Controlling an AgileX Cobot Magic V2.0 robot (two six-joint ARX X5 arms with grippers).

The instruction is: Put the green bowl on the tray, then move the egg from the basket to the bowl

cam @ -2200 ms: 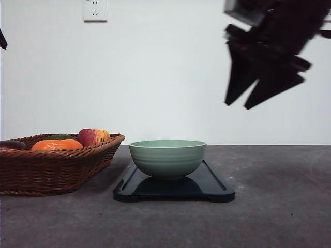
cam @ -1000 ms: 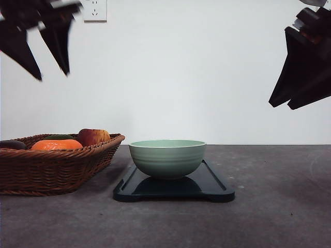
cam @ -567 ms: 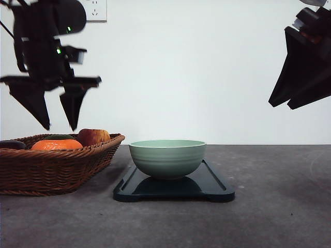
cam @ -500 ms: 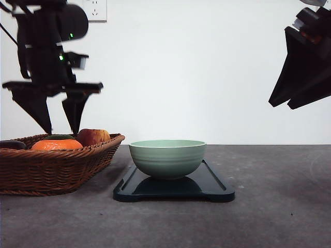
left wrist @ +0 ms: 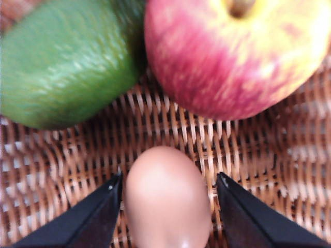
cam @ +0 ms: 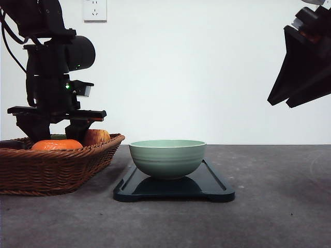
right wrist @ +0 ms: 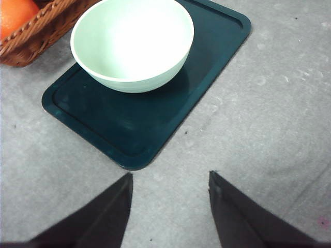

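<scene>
The green bowl (cam: pixel 167 157) stands upright on the dark tray (cam: pixel 212 186), also seen as bowl (right wrist: pixel 132 41) on tray (right wrist: pixel 155 119). My left gripper (cam: pixel 57 132) reaches down into the wicker basket (cam: pixel 51 170), its tips hidden behind the rim. In the left wrist view the left gripper (left wrist: pixel 169 176) is open, its fingers (left wrist: pixel 98 217) on either side of the reddish-brown egg (left wrist: pixel 168 201), close to it, with slim gaps. My right gripper (cam: pixel 279 105) hangs open high at the right, and shows as gripper (right wrist: pixel 170 175) over bare table in front of the tray.
In the basket (left wrist: pixel 51 170) a red-and-yellow apple (left wrist: pixel 238 51) and a green fruit (left wrist: pixel 62 62) lie just beyond the egg. An orange fruit (cam: pixel 57 145) sits at the basket's front. Grey table (cam: pixel 279 206) lies open to the right of the tray.
The left arm has come down from the upper left into the basket, its open fingers now on either side of the egg. The right gripper moved right earlier, then held still.
</scene>
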